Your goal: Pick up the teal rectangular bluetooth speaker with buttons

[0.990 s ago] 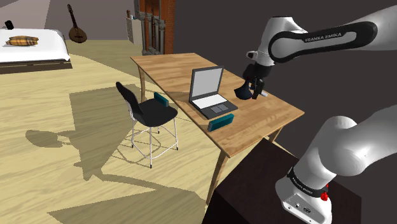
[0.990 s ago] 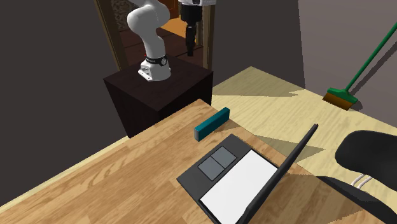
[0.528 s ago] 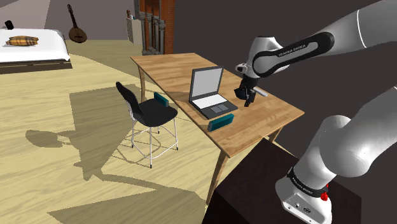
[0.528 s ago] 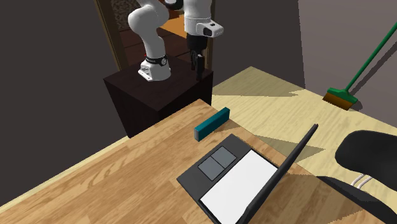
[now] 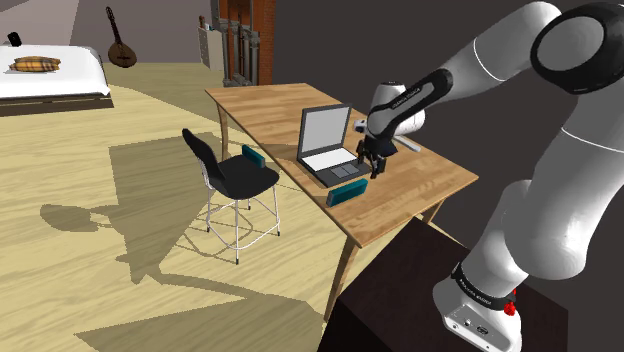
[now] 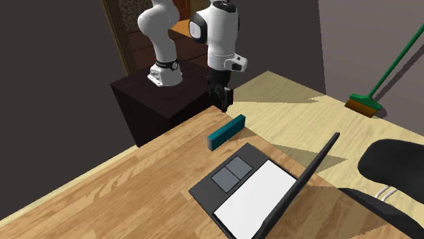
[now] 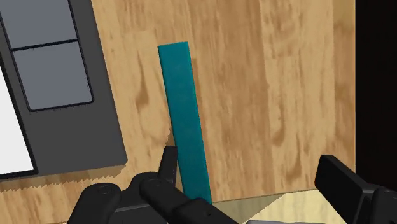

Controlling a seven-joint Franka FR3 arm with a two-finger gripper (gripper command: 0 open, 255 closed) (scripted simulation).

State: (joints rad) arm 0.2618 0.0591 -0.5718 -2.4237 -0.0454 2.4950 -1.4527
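Gripper [image 7: 248, 162] open, my fingers wide apart, nothing held, poised above the desk [image 7: 280, 95]. Teal speaker [image 7: 186, 121] lies near the desk's edge, just beside the laptop [image 7: 95, 127]. I judge it rigid, light and smooth-sided, so I should clamp across its narrow width at mid-length.

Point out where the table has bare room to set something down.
The table is bare behind the laptop and along its dark-wall side. Crowded: the narrow strip between the laptop's front and the teal speaker at the stand-side edge, where the open gripper hangs.
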